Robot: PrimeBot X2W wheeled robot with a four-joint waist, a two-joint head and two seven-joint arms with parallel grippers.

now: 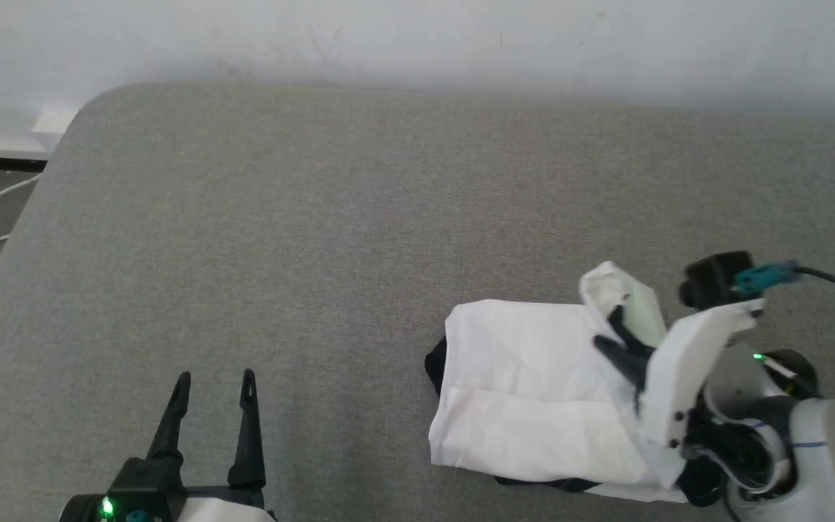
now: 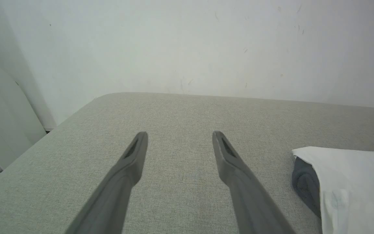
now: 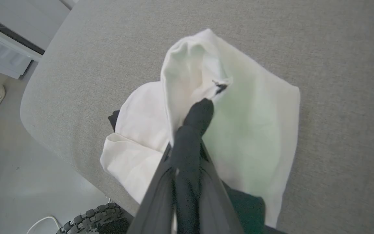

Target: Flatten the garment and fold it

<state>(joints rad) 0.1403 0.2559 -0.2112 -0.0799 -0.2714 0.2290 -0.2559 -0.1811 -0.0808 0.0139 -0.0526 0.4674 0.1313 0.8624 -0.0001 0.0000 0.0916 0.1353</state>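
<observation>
White soft T-shirt with black sleeves (image 1: 533, 391) sits bundled at four o'clock on the grey fabric surface (image 1: 330, 232); right gripper (image 1: 608, 330) clenched on its raised white edge, left gripper (image 1: 215, 377) released at seven o'clock.

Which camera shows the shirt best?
Head view: nearly all the garment lies folded, one edge lifted by the right gripper. Right wrist view shows that pinched fold; left wrist view shows a corner with dark sleeve.

no readable text, label, brand, number or sign anywhere
</observation>
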